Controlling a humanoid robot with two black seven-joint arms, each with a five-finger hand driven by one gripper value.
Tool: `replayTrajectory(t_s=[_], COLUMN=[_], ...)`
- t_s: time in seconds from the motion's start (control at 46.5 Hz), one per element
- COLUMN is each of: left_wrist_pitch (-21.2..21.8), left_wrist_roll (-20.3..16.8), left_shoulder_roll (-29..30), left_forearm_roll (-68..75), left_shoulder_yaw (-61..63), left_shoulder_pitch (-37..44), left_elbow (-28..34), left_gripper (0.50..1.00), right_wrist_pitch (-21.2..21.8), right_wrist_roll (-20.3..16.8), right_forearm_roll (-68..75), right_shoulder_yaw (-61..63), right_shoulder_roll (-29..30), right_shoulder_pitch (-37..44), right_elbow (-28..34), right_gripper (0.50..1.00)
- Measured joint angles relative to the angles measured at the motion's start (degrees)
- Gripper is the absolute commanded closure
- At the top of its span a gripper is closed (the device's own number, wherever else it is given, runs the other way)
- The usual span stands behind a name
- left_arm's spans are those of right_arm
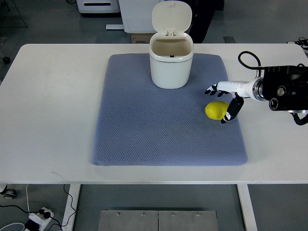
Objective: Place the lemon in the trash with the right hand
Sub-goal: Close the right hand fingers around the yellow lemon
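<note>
A yellow lemon lies on the blue-grey mat, right of centre. A white trash bin stands at the mat's far middle with its lid flipped up and its inside showing. My right hand comes in from the right edge and hovers over and just right of the lemon. Its fingers are spread above the lemon and its thumb hangs down beside the lemon's right side. The hand is open and does not grip the lemon. The left arm is out of view.
The mat lies on a white table. A black cable loops at my right forearm. White cabinets and a cardboard box stand beyond the far table edge. A power strip lies on the floor at the lower left.
</note>
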Motion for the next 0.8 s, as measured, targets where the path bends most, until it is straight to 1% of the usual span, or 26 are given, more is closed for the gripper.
replayTrajectory(t_s=[0.064,0.301,0.365,0.58,0.795], left_wrist_pitch=[0.00,0.00,0.00,0.00,0.00], left_wrist_roll=[0.00,0.00,0.00,0.00,0.00], left_shoulder_roll=[0.00,0.00,0.00,0.00,0.00], left_forearm_roll=[0.00,0.00,0.00,0.00,0.00], left_shoulder_yaw=[0.00,0.00,0.00,0.00,0.00], left_shoulder_pitch=[0.00,0.00,-0.01,0.00,0.00], left_elbow=[0.00,0.03,0.04,0.02,-0.01], left_gripper=[0.500,0.500,0.500,0.500,0.500], right_wrist_pitch=[0.00,-0.62,-0.73,-0.78,-0.85], right_wrist_roll=[0.25,0.64,0.76,0.94,1.64], right_forearm_roll=[0.00,0.00,0.00,0.00,0.01], right_shoulder_yaw=[0.00,0.00,0.00,-0.01,-0.07], right_shoulder_roll=[0.08,1.39,1.57,1.60,1.53], right_shoulder_pitch=[-0.02,-0.21,-0.21,-0.62,-1.34], right_elbow=[-0.09,-0.45,-0.51,-0.84,-1.22], right_gripper=[0.664,0.680,0.695,0.716,0.718])
